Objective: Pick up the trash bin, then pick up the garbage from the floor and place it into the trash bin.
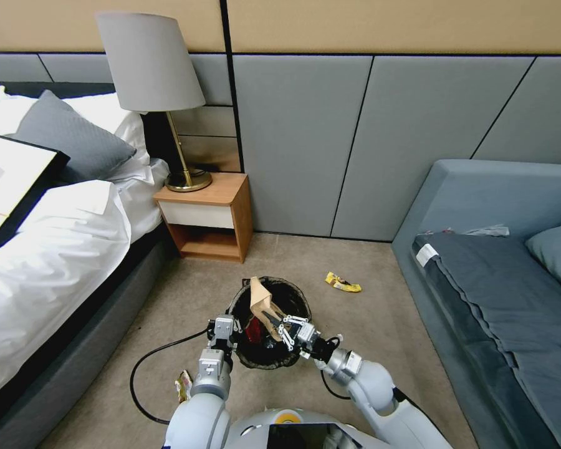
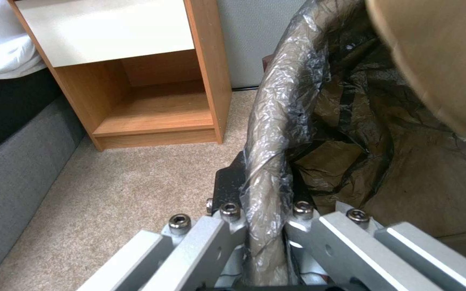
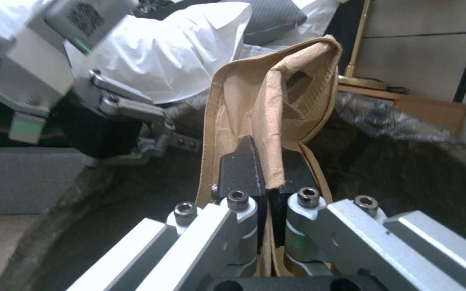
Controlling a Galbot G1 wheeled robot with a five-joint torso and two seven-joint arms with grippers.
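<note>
Trash bin (image 1: 269, 324): small, round, lined with crinkly dark brown-black bag folded over rim, held up off beige carpet (image 1: 380, 324) in front of wooden nightstand (image 1: 209, 215). Something red inside bin near left side, identity unclear. Bagged rim glossy and wrinkled in left wrist view (image 2: 276, 133).

Left gripper (image 1: 223, 329) at bin's left rim, clamped tight on bagged rim; in left wrist view (image 2: 263, 194) black pads pinching plastic-wrapped edge from both sides, no gap seen.

Right gripper (image 1: 285, 329) over bin opening, reaching in from side opposite nightstand. Closed nearly flat on crumpled brown paper (image 1: 260, 300), a folded tan piece standing upright above bin. In right wrist view (image 3: 268, 182) black pads squeezing lower end of paper (image 3: 255, 109), paper rising past fingertips; left gripper body visible beyond at far rim (image 3: 130, 117).

More garbage on carpet: yellow wrapper (image 1: 343, 283) well apart from bin, toward blue-grey sofa (image 1: 498, 274); shiny snack packet (image 1: 182, 385) near left arm, farther from nightstand than bin. Print on both too small to read.

White tag (image 1: 426, 254) on sofa cushion edge, text not legible. Black cable (image 1: 144, 368) looping on carpet beside left arm. Grey-shaded brass lamp (image 1: 162, 93) on top of nightstand; bed with white linen (image 1: 62, 231) beside nightstand.
</note>
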